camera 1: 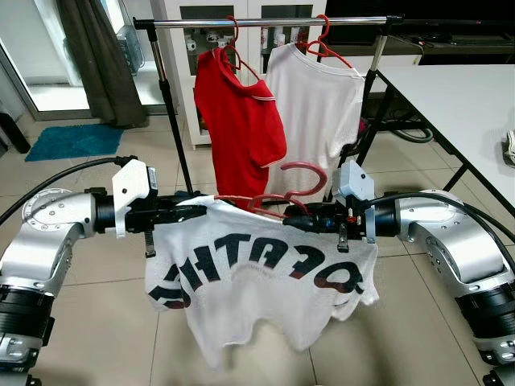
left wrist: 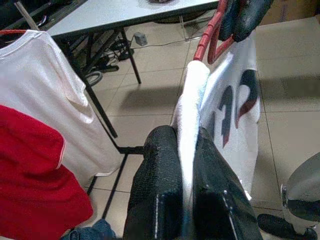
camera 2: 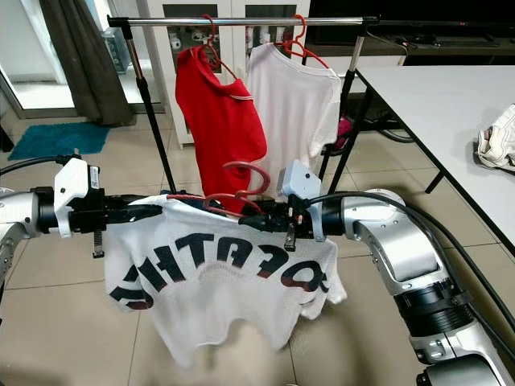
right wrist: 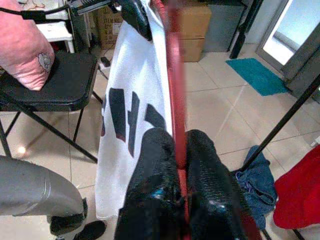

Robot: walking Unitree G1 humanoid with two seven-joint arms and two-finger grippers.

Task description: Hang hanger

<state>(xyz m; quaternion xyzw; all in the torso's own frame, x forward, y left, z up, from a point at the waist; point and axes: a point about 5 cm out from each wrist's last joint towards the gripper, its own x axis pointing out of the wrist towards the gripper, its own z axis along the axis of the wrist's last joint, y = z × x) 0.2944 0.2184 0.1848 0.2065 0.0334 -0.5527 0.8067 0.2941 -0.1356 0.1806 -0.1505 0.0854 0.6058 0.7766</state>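
Item: red hanger (camera 1: 278,199) carrying a white printed shirt (camera 1: 257,281), held level between both arms, below and in front of the garment rail (camera 1: 265,22).

Left end effector (camera 1: 193,211): fingers clamped on the shirt's shoulder over the hanger arm, at 9 o'clock of the hook.

Right end effector (camera 1: 294,215): fingers closed on the red hanger bar, at 6 o'clock of the hook.

Rail contents: red shirt (camera 1: 237,121) and white shirt (camera 1: 314,104), each on its own hanger, at 12 o'clock of the held item.

White bench (camera 1: 459,104): at 2 o'clock.

Handling note — the hook is judged to need lifting above rail height with both ends kept level, then lowering onto a free stretch of rail, so that the hung shirts are not snagged.
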